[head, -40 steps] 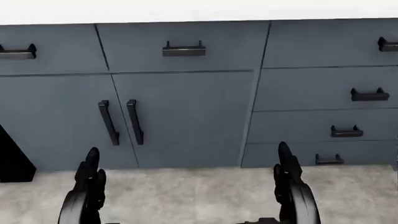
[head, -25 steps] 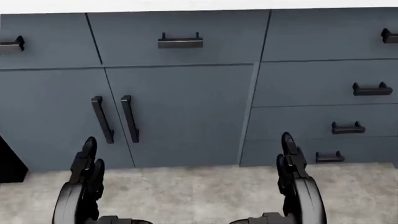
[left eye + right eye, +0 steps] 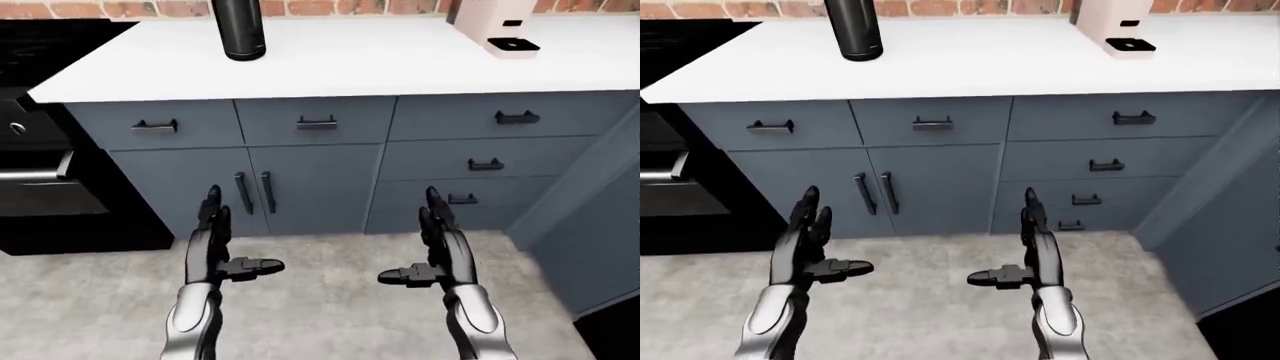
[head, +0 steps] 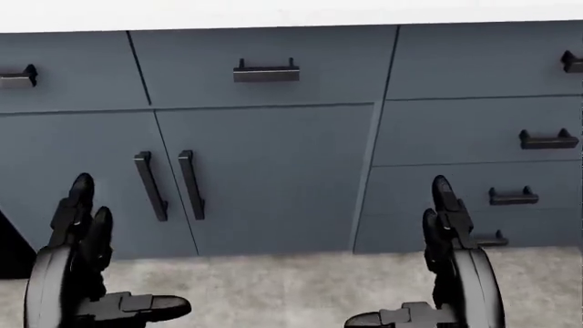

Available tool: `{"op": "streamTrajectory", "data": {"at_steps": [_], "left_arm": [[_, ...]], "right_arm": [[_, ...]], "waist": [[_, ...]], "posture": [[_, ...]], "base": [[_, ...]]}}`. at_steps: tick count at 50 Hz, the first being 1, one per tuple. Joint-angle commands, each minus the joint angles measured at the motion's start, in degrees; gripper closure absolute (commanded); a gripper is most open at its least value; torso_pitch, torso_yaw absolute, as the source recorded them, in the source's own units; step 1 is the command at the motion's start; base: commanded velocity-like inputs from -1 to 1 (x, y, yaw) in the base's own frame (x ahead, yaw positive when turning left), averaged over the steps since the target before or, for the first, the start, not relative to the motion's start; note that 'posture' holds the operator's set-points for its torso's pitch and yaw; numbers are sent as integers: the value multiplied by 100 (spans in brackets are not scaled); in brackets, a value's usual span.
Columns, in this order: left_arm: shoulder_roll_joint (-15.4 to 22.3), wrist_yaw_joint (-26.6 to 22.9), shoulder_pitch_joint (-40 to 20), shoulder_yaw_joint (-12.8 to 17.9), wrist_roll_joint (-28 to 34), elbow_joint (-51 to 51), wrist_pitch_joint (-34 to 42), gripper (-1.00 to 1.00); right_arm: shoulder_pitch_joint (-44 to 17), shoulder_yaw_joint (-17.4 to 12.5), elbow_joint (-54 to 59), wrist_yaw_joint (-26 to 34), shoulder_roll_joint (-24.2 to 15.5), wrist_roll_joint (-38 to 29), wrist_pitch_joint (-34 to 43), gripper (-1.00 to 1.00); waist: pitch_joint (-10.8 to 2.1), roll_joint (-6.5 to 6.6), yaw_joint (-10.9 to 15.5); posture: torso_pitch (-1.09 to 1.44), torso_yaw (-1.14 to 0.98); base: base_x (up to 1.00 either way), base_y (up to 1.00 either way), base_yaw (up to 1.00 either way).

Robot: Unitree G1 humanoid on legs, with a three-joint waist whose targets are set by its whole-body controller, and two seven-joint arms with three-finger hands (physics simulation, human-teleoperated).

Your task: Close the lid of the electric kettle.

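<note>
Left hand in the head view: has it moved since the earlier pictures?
Yes. The left hand has gone up and toward the view's left, away from the cabinet door handles it stood just below.

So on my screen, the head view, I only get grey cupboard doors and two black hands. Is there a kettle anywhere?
Observer: Yes, a dark cylinder that is probably the kettle stands on the white counter, top left in the left-eye view. Its lid is cut off by the frame.
Operator: Is a hand close to it?
Observer: No. The left hand and right hand both hang low, at cupboard height, fingers open and empty.
Operator: Anything else up there?
Observer: A pale appliance stands on the counter further right, apart from the kettle.
</note>
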Motion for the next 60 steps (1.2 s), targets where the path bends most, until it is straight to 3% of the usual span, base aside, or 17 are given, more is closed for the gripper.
{"op": "streamTrajectory", "data": {"at_steps": [1,8,14,19,23,25,29,33,37,43,46,49,52,60], "left_arm": [[70,28,-80,136,-161,-618,200,-100],[321,122,-134,986,-826,-2371,1597,-100],[642,412,-398,1875,-1602,-3797,2939,-100],[999,659,-585,2596,-2220,-4129,3411,-100],[1415,1045,-734,3309,-3060,-4332,3777,-100],[1725,1376,-820,3773,-3745,-4443,3999,-100],[2511,2236,-742,4584,-5298,-4516,4074,-100],[3359,3008,-386,5297,-6668,-4504,3793,-100],[3541,2995,-169,5438,-6680,-4351,3551,-100],[3522,2911,-90,5505,-6564,-4281,3507,-100],[3428,2850,-103,5360,-6388,-4299,3489,-100],[3384,2824,-122,5325,-6354,-4315,3515,-100],[3286,2716,-138,5180,-6136,-4318,3487,-100],[3245,2678,-157,5172,-6028,-4406,3560,-100]], "right_arm": [[-54,-141,-530,34,-48,67,82,-100],[152,-764,-2185,244,-125,298,1133,-100],[183,-1699,-3353,524,-185,722,1996,-100],[92,-2635,-4416,690,-297,1224,2918,-100],[8,-3373,-4985,677,-551,1848,3490,-100],[177,-3658,-4993,228,-1009,2606,3424,-100],[989,-4130,-4994,-1226,-2404,4605,2781,-100],[1512,-4660,-4995,-1633,-2950,5435,2354,-100],[1699,-4985,-4995,-1712,-3118,5748,2236,-100],[1520,-4779,-4995,-1466,-2771,5298,2347,-100],[1454,-4679,-4995,-1348,-2617,5079,2403,-100],[1429,-4744,-4995,-1298,-2540,5117,2473,-100],[1426,-4682,-4995,-1331,-2572,5084,2462,-100],[1457,-4583,-4995,-1265,-2542,4708,2504,-100]], "waist": [[-107,4,5],[-73,6,2],[-38,25,-2],[-9,35,9],[39,46,11],[66,47,-1],[123,25,1],[193,42,-6],[253,45,-7],[256,57,-20],[253,53,-23],[231,53,-16],[218,52,-14],[188,53,-26]], "posture": [[0,0],[0,0],[0,0],[0,0],[0,0],[0,0],[0,0],[0,0],[0,0],[0,0],[0,0],[0,0],[0,0],[0,0]], "base": [[0,0,0],[0,0,0],[0,0,0],[0,0,0],[0,0,0],[0,0,0],[0,0,0],[0,0,0],[0,0,0],[0,0,0],[0,0,0],[0,0,0],[0,0,0],[0,0,0]]}}
